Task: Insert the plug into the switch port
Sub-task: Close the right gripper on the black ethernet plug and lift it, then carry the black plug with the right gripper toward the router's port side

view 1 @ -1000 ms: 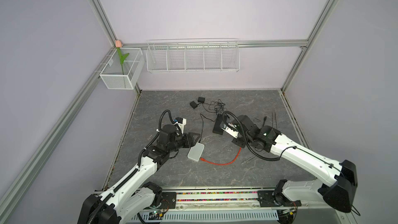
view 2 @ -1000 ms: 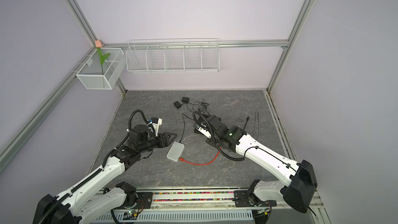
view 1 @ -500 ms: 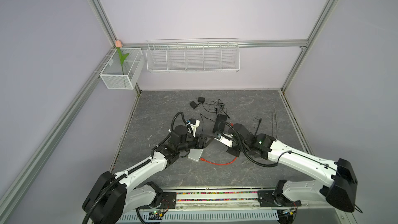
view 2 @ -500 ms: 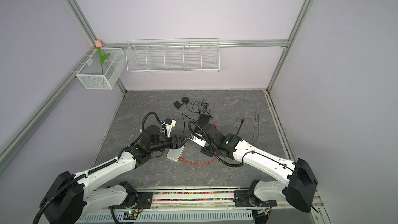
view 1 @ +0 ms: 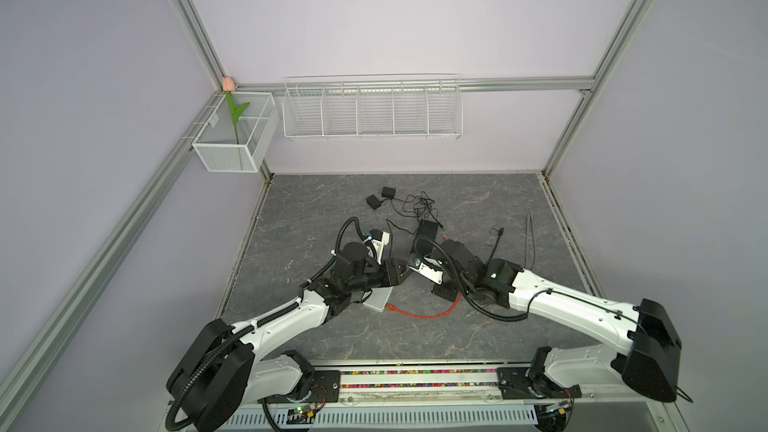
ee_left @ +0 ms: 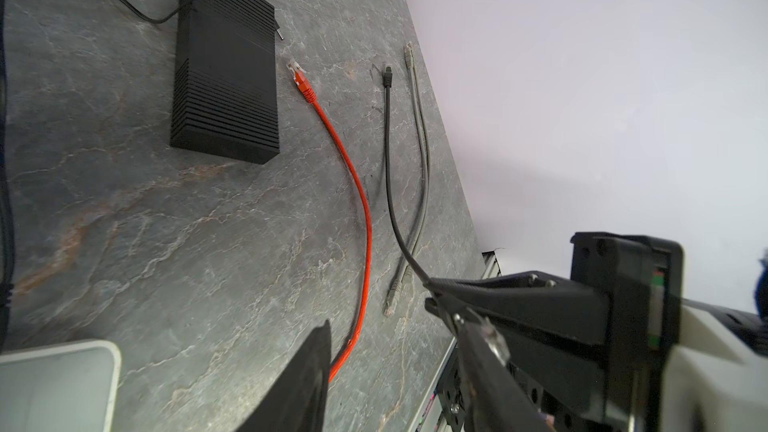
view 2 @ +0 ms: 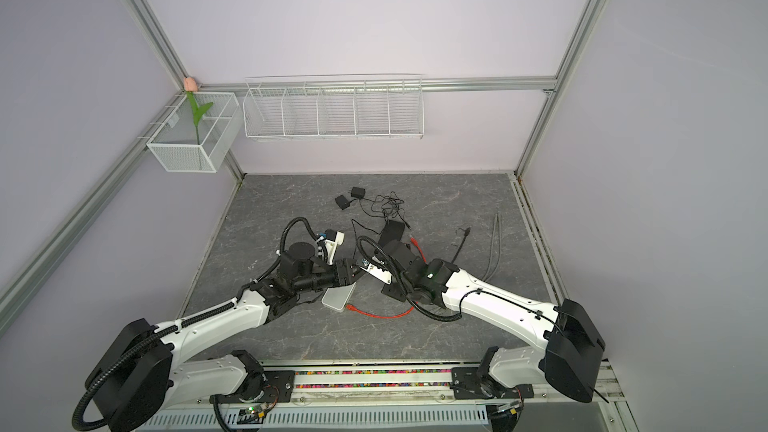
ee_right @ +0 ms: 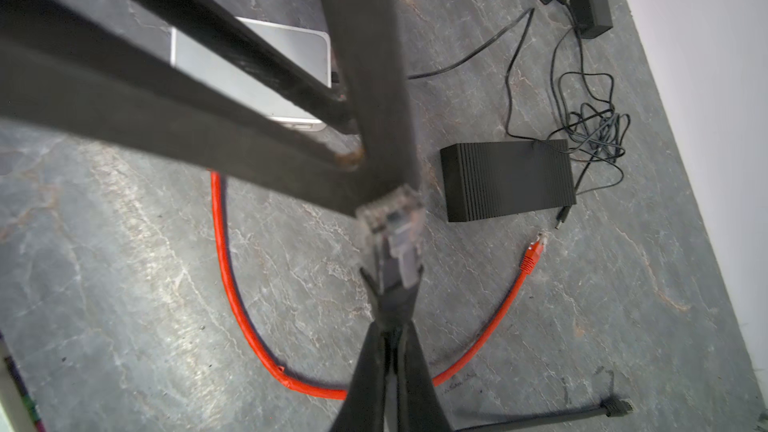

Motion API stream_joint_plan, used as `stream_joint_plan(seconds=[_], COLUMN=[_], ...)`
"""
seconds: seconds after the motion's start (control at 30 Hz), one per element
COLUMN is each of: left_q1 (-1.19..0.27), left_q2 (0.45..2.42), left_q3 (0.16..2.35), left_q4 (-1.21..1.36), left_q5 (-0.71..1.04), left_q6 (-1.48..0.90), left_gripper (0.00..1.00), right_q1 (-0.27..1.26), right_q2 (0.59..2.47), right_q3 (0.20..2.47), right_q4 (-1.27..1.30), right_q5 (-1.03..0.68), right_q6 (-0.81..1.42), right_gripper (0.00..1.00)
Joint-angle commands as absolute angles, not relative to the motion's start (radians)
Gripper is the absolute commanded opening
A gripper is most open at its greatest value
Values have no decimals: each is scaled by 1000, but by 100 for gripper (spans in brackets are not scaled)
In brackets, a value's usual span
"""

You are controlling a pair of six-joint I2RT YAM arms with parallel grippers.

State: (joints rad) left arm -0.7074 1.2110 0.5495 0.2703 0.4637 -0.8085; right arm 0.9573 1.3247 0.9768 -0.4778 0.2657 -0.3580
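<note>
My right fingers point(ee_right: 368, 367) pinch the plug point(ee_right: 392, 222) by its boot, clear head at the tips of my half-spread left fingers point(ee_right: 365, 56), the switch point(ee_right: 291, 49) lying just past them; I reckon the left should close squarely on the head, latch free, before the right lets go.

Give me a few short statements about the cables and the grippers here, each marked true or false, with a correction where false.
The right gripper is shut on the black cable just behind its plug. True.
The red cable is plugged into the black box. False: the red plug beside that box lies loose on the table.
The grey cable lies on the table, with no gripper on it. True.
The left gripper holds the white box. False: its fingers stand apart near the held plug; the white box lies on the table.
</note>
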Motion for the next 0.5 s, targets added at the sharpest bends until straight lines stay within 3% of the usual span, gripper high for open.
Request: stream_joint_plan(seconds=[0.0, 0.47], left_q1=[-715, -715], left_q2=[1177, 1224], left_q3=[545, 557], left_q4=[292, 324], left_q5=[460, 464], left_q6=[-824, -846], left_gripper=[50, 52], right_q1=[963, 1020], right_q2=[1339, 1370], right_q3=[966, 981], right_q4=[-435, -411], right_q5=[343, 346], right_q6=[-342, -345], right_gripper=[7, 7])
